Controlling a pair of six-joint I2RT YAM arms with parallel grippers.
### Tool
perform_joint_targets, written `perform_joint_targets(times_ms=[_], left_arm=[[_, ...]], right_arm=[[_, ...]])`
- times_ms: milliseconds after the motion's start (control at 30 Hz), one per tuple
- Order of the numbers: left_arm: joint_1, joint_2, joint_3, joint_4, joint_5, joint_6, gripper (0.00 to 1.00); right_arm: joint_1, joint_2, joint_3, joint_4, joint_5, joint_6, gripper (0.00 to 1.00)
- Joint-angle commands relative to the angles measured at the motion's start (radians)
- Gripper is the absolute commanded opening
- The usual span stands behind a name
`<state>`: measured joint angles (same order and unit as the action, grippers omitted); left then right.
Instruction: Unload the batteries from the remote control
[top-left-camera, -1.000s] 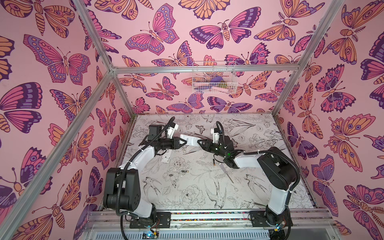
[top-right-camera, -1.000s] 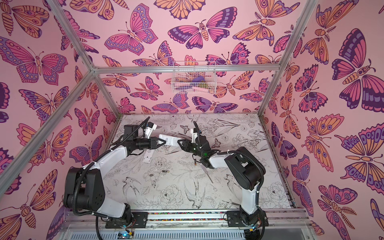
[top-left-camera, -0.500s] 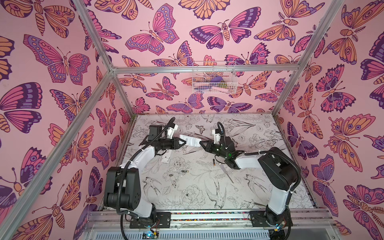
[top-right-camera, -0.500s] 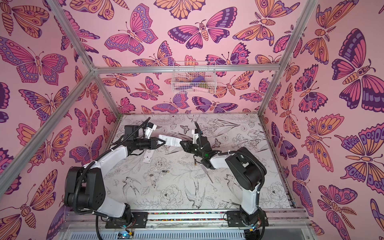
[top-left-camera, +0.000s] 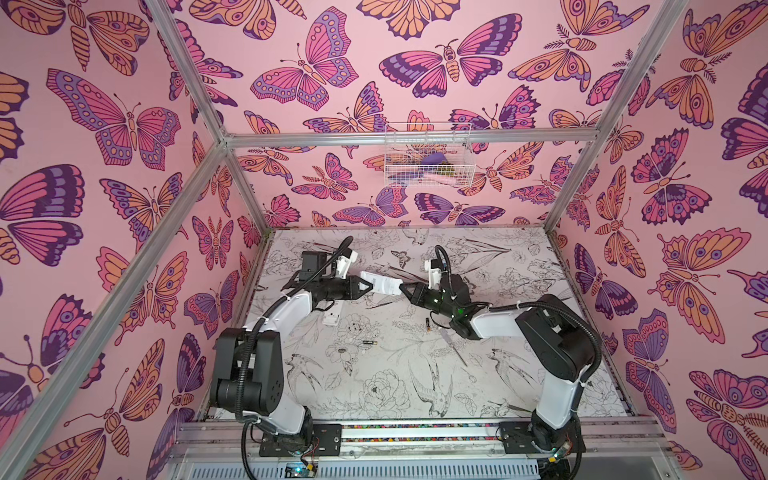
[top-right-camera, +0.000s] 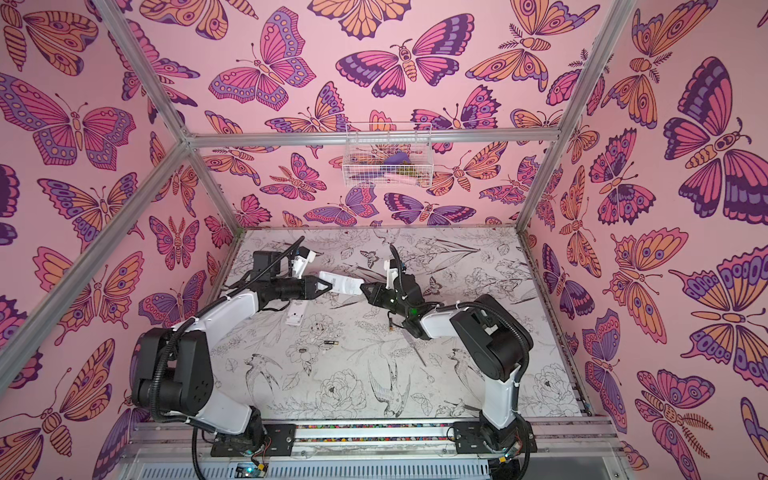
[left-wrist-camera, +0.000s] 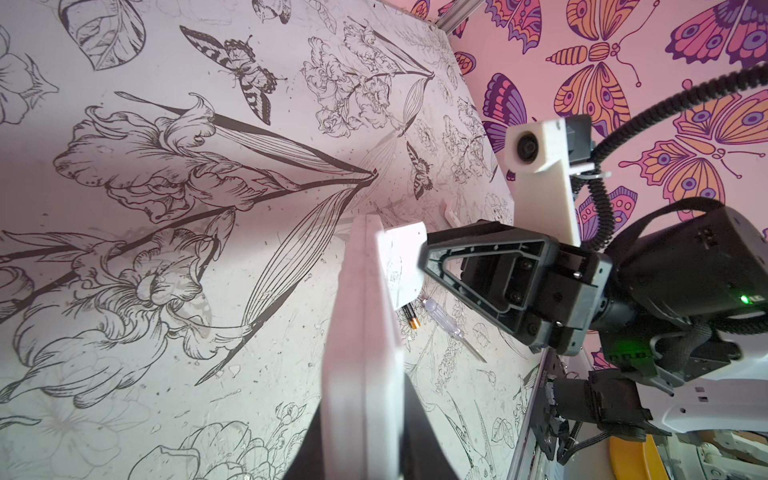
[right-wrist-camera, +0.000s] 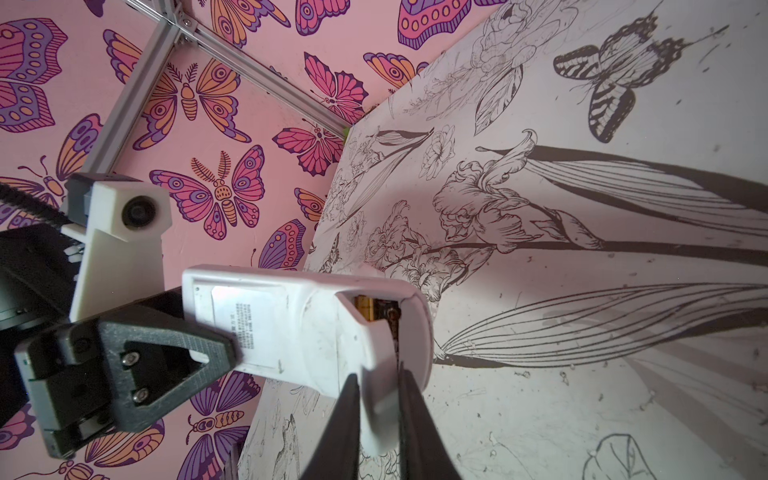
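1. One white remote control (top-left-camera: 382, 283) is held above the worktop (top-left-camera: 519, 270): the left pincer (top-left-camera: 366, 286) is clamped on one end, the right pincer (top-left-camera: 402, 289) closed on its battery cover (right-wrist-camera: 376, 399).
2. Inside the part-open compartment, batteries (right-wrist-camera: 365, 309) are seen just past the right pincer.
3. On the worktop, one loose battery (top-left-camera: 427, 325) and one screwdriver (top-left-camera: 453, 345) lie below the right pincer, a further battery (top-left-camera: 369, 343) and a second remote (top-left-camera: 332, 313) below the left pincer.

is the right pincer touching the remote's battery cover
Touching. The right wrist view shows the right pincer clamped on the battery cover, gripping it from both sides with no gap.
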<state>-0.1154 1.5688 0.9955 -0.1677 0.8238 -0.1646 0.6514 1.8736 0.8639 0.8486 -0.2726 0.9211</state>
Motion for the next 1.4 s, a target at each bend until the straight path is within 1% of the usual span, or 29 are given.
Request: perform_joint_targets(times_ms=[0,200,333,467,533,633,733,933,1033,1133,1200,1233,1300,1367], left_arm=[[-0.024,0.017,0.017,-0.001,0.042,0.019,0.00],[-0.034,0.024,0.023,-0.007,0.034,0.028,0.00],[-0.035,0.028,0.034,-0.018,0.036,0.028,0.00],[-0.037,0.022,0.026,-0.014,0.034,0.036,0.00],[-0.035,0.020,0.033,-0.029,0.029,0.039,0.00],[-0.039,0.019,0.015,-0.004,0.024,0.037,0.00],[-0.038,0.015,0.025,-0.020,0.028,0.039,0.00],[-0.046,0.023,0.015,-0.004,0.017,0.029,0.00],[-0.049,0.026,0.010,-0.003,-0.025,-0.014,0.00],[-0.063,0.034,-0.023,0.051,-0.050,-0.079,0.00],[-0.069,0.037,-0.032,0.066,-0.037,-0.125,0.00],[-0.072,0.037,-0.034,0.071,-0.034,-0.143,0.00],[-0.084,0.041,-0.045,0.092,-0.037,-0.169,0.00],[-0.097,0.043,-0.065,0.120,-0.040,-0.175,0.00]], right_arm=[[0.015,-0.023,0.017,0.070,-0.056,0.030,0.20],[0.019,-0.019,0.025,0.088,-0.079,0.018,0.21],[0.021,-0.023,0.022,0.079,-0.062,0.022,0.21],[0.020,-0.010,0.020,0.068,-0.047,0.024,0.15],[0.020,-0.027,0.013,0.069,-0.041,0.020,0.14],[0.019,-0.043,-0.009,0.072,-0.017,0.005,0.09],[0.013,-0.062,-0.013,0.051,-0.026,0.001,0.06],[-0.004,-0.133,-0.062,-0.004,-0.004,-0.034,0.04],[-0.021,-0.200,-0.107,-0.052,0.025,-0.067,0.04],[-0.044,-0.270,-0.132,-0.159,0.029,-0.123,0.04],[-0.063,-0.343,-0.133,-0.295,0.036,-0.179,0.05],[-0.067,-0.377,-0.132,-0.364,0.054,-0.213,0.05],[-0.073,-0.443,-0.115,-0.574,0.125,-0.292,0.04],[-0.078,-0.484,-0.101,-0.718,0.190,-0.366,0.02]])
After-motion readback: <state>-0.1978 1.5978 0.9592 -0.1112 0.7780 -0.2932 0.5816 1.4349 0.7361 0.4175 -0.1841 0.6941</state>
